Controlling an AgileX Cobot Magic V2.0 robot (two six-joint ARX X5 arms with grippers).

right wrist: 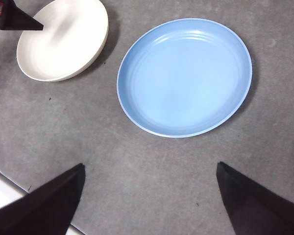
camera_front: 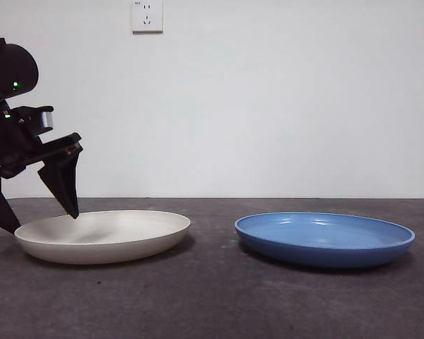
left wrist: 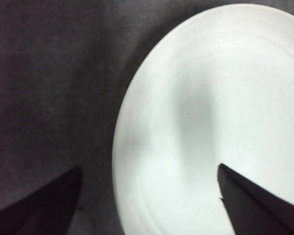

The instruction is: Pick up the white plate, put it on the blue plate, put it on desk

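Note:
The white plate (camera_front: 102, 235) lies on the desk (camera_front: 212, 296) at the left, and the blue plate (camera_front: 325, 239) lies at the right, a gap apart. My left gripper (camera_front: 44, 222) is open and low, astride the white plate's left rim. In the left wrist view one jaw is over the white plate (left wrist: 210, 112) and the other over the desk (left wrist: 49, 73), with the left gripper (left wrist: 150, 167) empty. My right gripper (right wrist: 151, 165) is open and empty, high above the desk, looking down on the blue plate (right wrist: 183, 78) and the white plate (right wrist: 63, 41). It is out of the front view.
A white wall with a socket (camera_front: 147, 15) stands behind the desk. The desk's edge (right wrist: 5, 181) shows in the right wrist view. The left gripper's jaw tip (right wrist: 17, 20) shows there too, over the white plate's rim.

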